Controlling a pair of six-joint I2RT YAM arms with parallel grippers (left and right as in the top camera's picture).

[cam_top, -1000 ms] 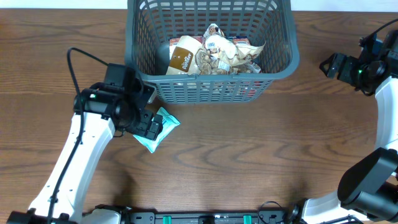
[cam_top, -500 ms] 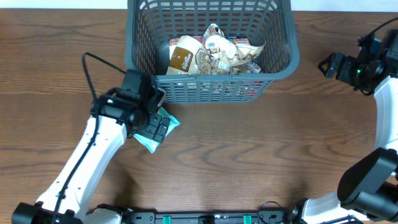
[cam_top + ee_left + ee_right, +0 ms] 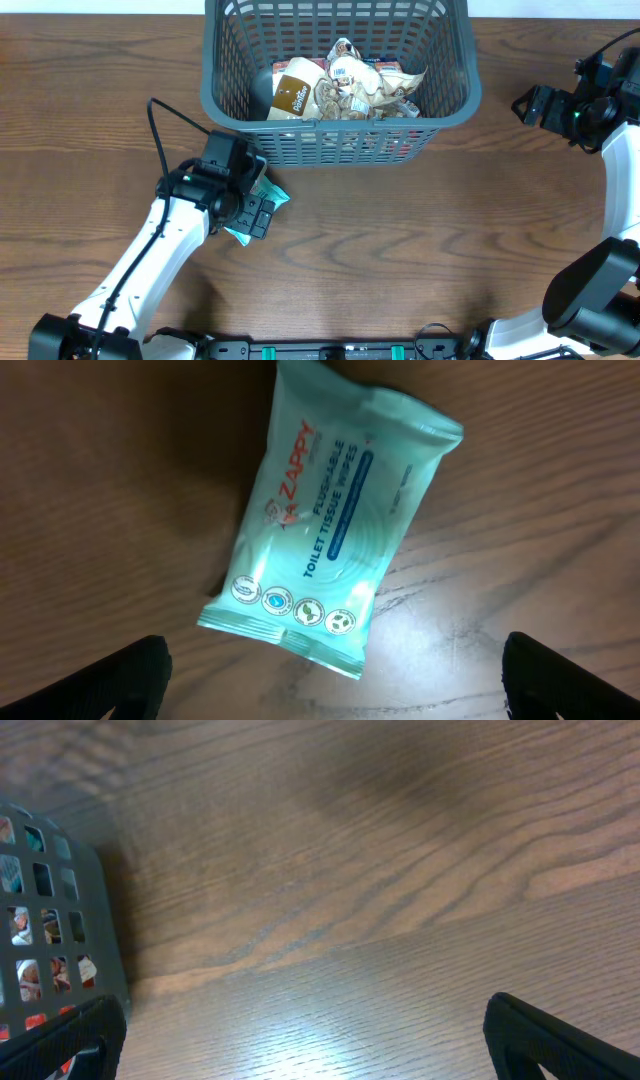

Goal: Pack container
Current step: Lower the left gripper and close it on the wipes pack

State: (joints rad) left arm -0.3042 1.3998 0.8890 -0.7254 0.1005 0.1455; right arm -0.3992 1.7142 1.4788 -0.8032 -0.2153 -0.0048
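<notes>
1. Dark brown wood-grain table (image 3: 400, 240) fills every view, and we see both arms reaching over it from the near edge.
2. At the left, the left gripper (image 3: 252, 212) hangs low over the table with its jaws spread wide apart. In the left wrist view we see one dark fingertip at each lower corner, and nothing is clamped between them.
3. Directly below that gripper, between its two fingers and touching neither, lies a teal pack of Zappy flushable toilet tissue wipes (image 3: 330, 530). It lies flat on the wood, printed side up, at a slant to the fingers.
4. A black cable (image 3: 155, 130) loops up from the left arm behind the gripper.
5. Just beyond the left gripper, on its far right side, stands the container (image 3: 340, 140), a dark grey slotted basket. Its near wall is close to the wipes pack, but we cannot tell whether they touch.
6. Inside the container we see a heap of snack packs (image 3: 345, 85) in brown, white and beige.
7. At the right, the right gripper (image 3: 528, 103) hovers well apart from the wipes, jaws wide and empty. A corner of the container shows at the left of its wrist view, over bare wood.
</notes>
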